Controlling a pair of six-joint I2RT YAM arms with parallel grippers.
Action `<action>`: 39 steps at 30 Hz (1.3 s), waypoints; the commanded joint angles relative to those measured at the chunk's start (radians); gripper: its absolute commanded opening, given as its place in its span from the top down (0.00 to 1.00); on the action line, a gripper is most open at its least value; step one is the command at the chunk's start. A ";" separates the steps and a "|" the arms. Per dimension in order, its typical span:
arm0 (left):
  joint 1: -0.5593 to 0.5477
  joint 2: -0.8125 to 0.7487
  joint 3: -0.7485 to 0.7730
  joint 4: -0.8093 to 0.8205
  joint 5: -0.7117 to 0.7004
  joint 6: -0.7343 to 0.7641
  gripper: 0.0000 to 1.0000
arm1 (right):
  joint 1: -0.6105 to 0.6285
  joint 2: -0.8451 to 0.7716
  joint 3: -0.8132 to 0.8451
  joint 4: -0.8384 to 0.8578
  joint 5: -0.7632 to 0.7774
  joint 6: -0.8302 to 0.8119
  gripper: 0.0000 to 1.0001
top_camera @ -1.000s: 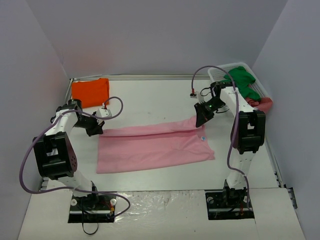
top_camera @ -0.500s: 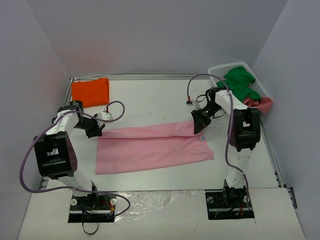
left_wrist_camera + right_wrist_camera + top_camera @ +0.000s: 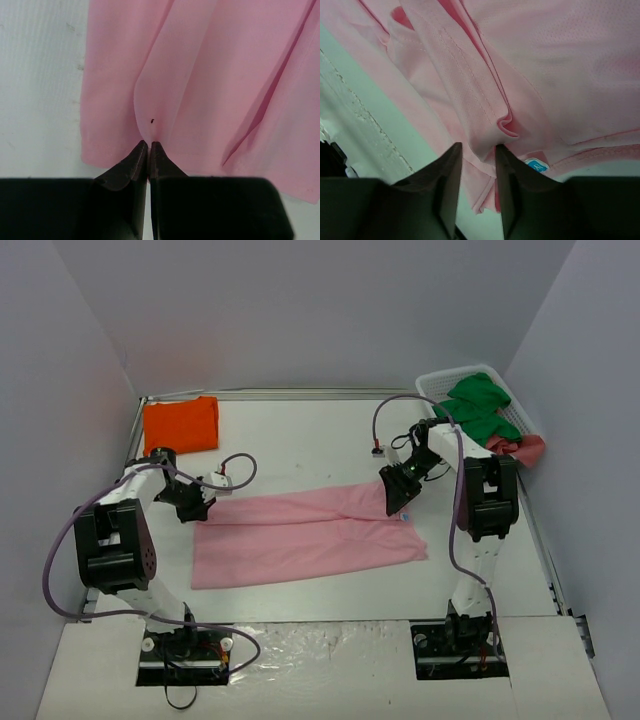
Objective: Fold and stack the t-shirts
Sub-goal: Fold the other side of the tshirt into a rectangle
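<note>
The left gripper (image 3: 149, 146) is pinching shut on the light pink short-sleeved cloth t-shirt (image 3: 310, 535) spread on the white table (image 3: 300, 430). The right gripper (image 3: 478, 148) is standing slightly parted around a fold (bunched seam). Cloth snagging there is risking a skewed fold.

We see a white bench (image 3: 300, 435) with walls rising on three sides. A pink t-shirt (image 3: 300, 540) lies on it as a long band, partly folded lengthwise. Well beyond the pink t-shirt's left end, a folded orange t-shirt (image 3: 180, 425) rests in the bench's far corner. Beyond the pink t-shirt's right end stands a white slatted basket (image 3: 432, 388).
</note>
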 commanded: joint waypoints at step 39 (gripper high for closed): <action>-0.007 -0.123 -0.133 -0.186 -0.151 0.149 0.86 | 0.004 -0.046 -0.058 0.009 0.039 0.010 0.43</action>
